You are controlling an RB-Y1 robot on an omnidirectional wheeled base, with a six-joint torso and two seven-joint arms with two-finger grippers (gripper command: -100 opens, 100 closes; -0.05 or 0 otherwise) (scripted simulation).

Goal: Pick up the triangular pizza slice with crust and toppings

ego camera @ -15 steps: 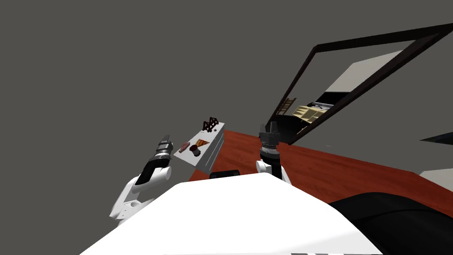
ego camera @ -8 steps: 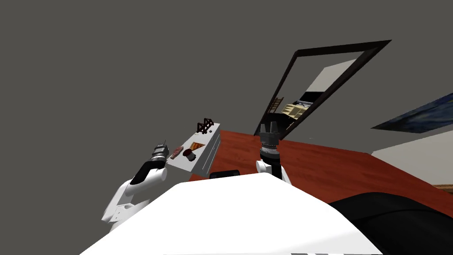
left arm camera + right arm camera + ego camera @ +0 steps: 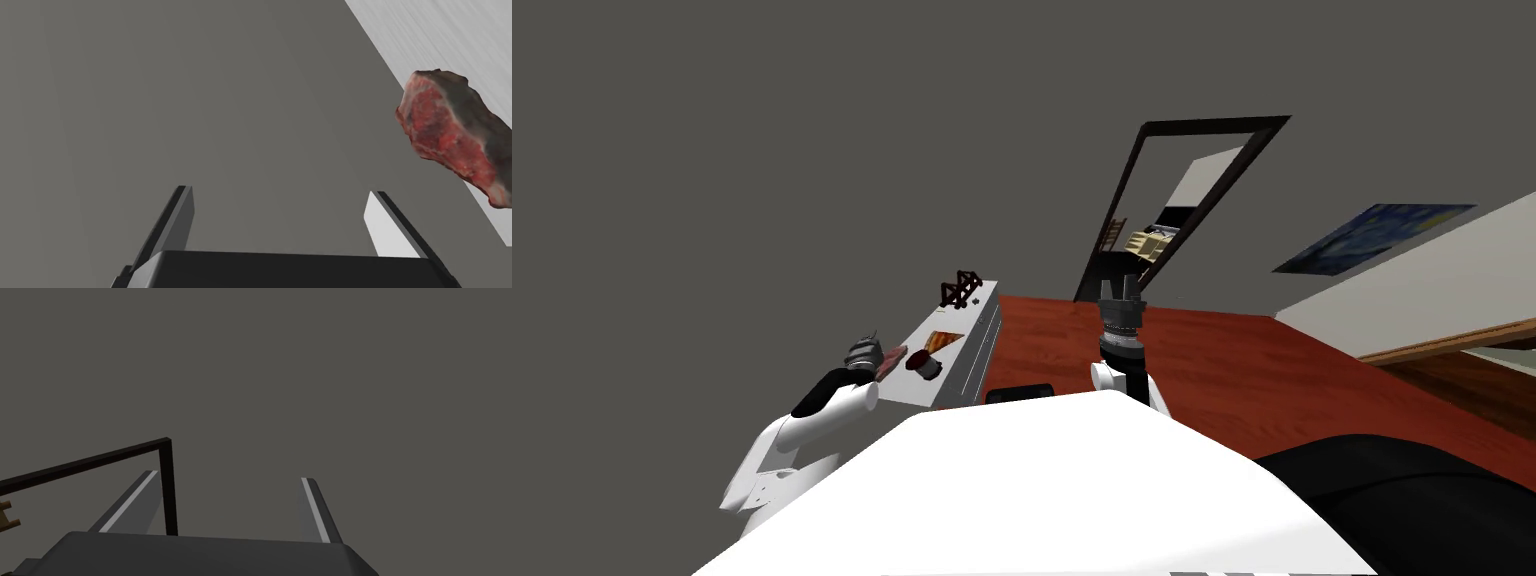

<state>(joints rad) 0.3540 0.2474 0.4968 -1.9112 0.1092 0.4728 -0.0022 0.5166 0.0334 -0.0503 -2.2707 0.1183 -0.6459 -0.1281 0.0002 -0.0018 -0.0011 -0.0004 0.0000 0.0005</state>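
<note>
The pizza slice [image 3: 944, 340], an orange triangle with a pale crust, lies flat on a white counter [image 3: 964, 318]. A slab of raw red meat [image 3: 892, 363] lies at the counter's near end, with a small dark red round thing [image 3: 922, 362] beside it. My left gripper [image 3: 868, 344] hovers at that near end, short of the pizza. In the left wrist view the left gripper [image 3: 280, 220] is open and holds nothing, with the meat [image 3: 452, 132] off to one side on the white counter top [image 3: 450, 35]. My right gripper [image 3: 1120, 292] is raised over the red floor; its wrist view shows the right gripper [image 3: 227, 503] open.
A dark wire rack [image 3: 962, 288] stands at the counter's far end. The counter front has drawers [image 3: 974, 358]. A dark-framed doorway [image 3: 1177, 205] opens in the grey wall behind the red floor [image 3: 1232, 360]. A blue picture [image 3: 1372, 235] hangs at the right.
My head and base have turned, so the doorway and counter have slid left in the picture. My left arm has moved in to the counter's near end, next to the meat.
</note>
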